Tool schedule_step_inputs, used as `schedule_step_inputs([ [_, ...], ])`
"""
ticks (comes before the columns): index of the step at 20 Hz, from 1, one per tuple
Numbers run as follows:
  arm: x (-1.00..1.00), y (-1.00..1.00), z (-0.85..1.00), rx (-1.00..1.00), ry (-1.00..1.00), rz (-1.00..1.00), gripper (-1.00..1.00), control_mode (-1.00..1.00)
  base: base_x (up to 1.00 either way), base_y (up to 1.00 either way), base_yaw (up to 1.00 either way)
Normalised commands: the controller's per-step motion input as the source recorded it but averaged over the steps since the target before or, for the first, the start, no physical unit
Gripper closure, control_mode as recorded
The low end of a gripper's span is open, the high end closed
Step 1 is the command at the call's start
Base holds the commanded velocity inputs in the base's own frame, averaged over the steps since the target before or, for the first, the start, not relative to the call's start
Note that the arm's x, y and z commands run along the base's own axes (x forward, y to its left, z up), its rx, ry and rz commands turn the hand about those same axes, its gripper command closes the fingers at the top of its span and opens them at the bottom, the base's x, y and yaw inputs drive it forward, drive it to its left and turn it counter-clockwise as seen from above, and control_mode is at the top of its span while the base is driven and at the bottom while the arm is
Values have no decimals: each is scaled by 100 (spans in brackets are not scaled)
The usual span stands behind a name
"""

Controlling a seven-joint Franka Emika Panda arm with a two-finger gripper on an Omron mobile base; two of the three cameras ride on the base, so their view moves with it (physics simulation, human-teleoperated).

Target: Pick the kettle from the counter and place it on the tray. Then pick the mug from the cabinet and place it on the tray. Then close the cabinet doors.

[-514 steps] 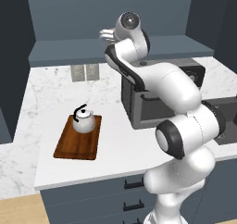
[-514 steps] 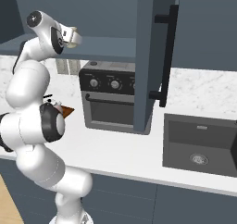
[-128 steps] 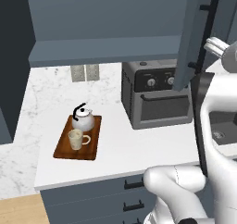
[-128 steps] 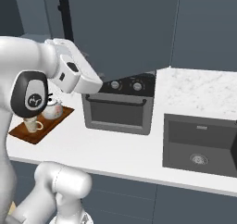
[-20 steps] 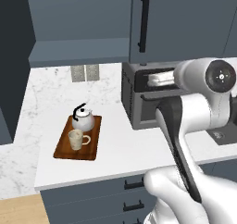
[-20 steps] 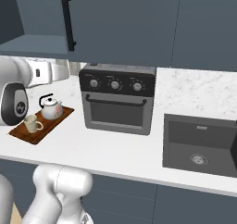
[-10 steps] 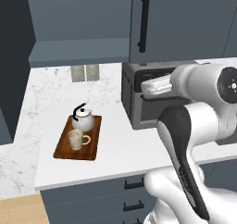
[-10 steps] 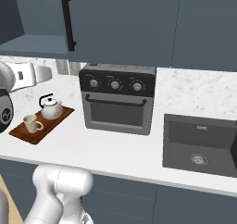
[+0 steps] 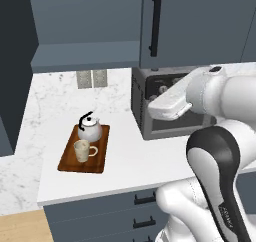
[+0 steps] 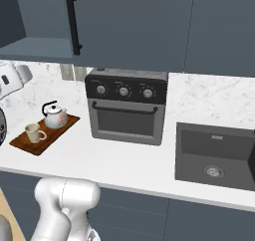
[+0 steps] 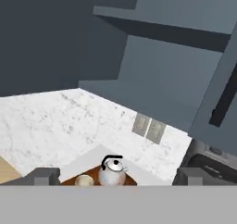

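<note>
The kettle (image 9: 90, 130) stands at the far end of the tray (image 9: 100, 158) on the counter (image 9: 130, 161), and the mug (image 9: 82, 150) sits on the tray just in front of it. They show again as kettle (image 10: 55, 117), mug (image 10: 34, 132) and tray (image 10: 20, 140). My gripper (image 11: 118, 176) is open and holds nothing. It hangs above the counter to the right of the tray, in front of the oven, and looks down at the kettle (image 11: 112, 172). The right cabinet door (image 9: 200, 26) is shut. The left door (image 9: 17, 66) stands open, baring the shelf (image 9: 85, 53).
A dark toaster oven (image 10: 127, 105) stands on the counter right of the tray. A black sink (image 10: 216, 155) is sunk in farther right. Two wall sockets (image 9: 92, 79) sit on the back wall. Drawers (image 9: 100, 221) with black handles run below the counter edge.
My hand has swung a little to the left and lower, toward the tray side. The kettle, mug and doors have not moved within the last second.
</note>
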Motion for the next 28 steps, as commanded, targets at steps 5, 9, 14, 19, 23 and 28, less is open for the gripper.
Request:
schedule_step_inputs([
  [5, -51, 55, 6, -25, -44, 30, -100, -100, 0, 0, 0],
  [9, -49, 60, 15, -22, -30, 26, -100, -100, 0, 0, 0],
  [14, -41, 58, 24, -17, -17, 23, -100, -100, 0, 0, 0],
  [19, -48, 53, 26, -15, -10, 25, -100, -100, 0, 0, 0],
  [23, -59, 57, 14, -19, -23, 24, -100, -100, 0, 0, 0],
  [28, -57, 58, 4, -17, -27, 7, -100, -100, 0, 0, 0],
])
